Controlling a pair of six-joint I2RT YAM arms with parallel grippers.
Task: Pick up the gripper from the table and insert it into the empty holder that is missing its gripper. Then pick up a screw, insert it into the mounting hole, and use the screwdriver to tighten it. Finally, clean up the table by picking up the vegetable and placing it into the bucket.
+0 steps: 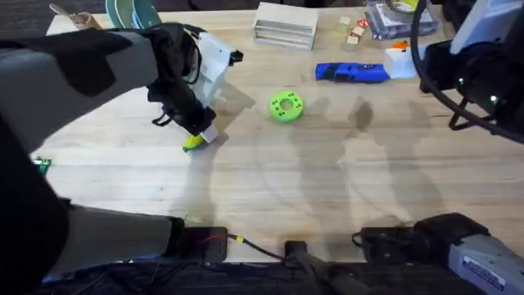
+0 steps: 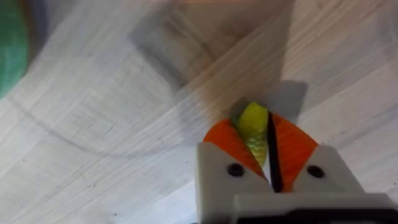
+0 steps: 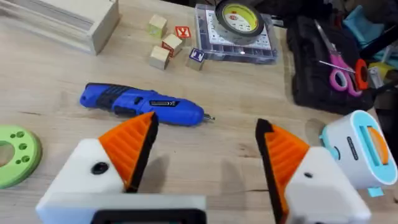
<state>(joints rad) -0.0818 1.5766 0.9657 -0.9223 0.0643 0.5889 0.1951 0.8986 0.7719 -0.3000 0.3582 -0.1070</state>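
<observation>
Seen from overhead, the left gripper [image 1: 196, 138] is lowered onto the pale wooden table [image 1: 344, 180], where the small yellow elongated toy vegetable [image 1: 193, 142] lies just left of the flat green disc with holes [image 1: 286, 106], the landmark for this scene. The blue pen-shaped powered screwdriver [image 1: 352, 73] lies right of the disc and farther back, well apart from the vegetable, and a rounded blue-green and yellow shape, probably the bucket [image 1: 135, 11], is partly cut off at the far edge, well left of the disc and beyond it. In the left wrist view, the vegetable [image 2: 254, 127] is gripped between the orange ribbed pads [image 2: 227, 142], which are closed nearly together on it; its long axis runs along the fingers, and its yellow tip pokes out past them. In the right wrist view, the right gripper [image 3: 205, 140] is held wide open and empty above the table, with the screwdriver [image 3: 142, 103] just beyond it and the disc [image 3: 17, 154] off to one side. The left arm is judged the nearer to the bucket, which lies back and to the left of the held vegetable.
</observation>
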